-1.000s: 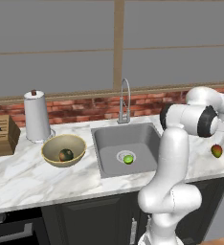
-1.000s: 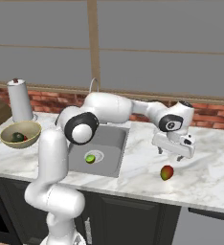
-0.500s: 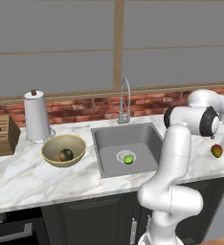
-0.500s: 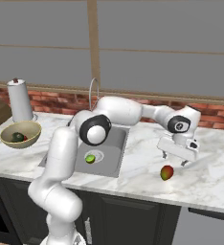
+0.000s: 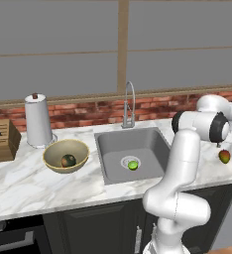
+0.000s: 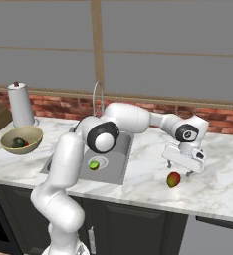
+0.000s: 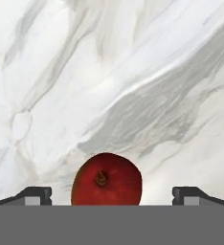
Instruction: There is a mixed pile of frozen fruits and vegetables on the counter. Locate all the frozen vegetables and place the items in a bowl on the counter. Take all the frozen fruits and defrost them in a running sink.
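The red-yellow-green oval fruit [image 6: 174, 179] lies on the white marble counter [image 6: 218, 189] right of the sink [image 6: 116, 159]. My gripper [image 6: 179, 169] hangs open just above it and a little behind, fingers pointing down. In the hand view the fruit [image 7: 106, 180] sits between the two fingertips [image 7: 35, 195], which stand well apart from it on both sides. The lime-green ball [image 5: 133, 165] rests by the drain in the sink [image 5: 138, 141]. The tan bowl [image 5: 63, 149] on the left holds a dark green item [image 5: 67, 160] and a small red one [image 6: 26, 144].
A thin arched faucet [image 5: 129, 104] stands behind the sink. A paper towel roll [image 5: 38, 120] and a wooden knife block [image 5: 0, 140] sit at the far left against the brick backsplash. My own arm stretches across the counter above the sink.
The arm has reached further right and the hand has come down slightly over the oval fruit. The jaws stay open. The fruit and the other items have not moved.
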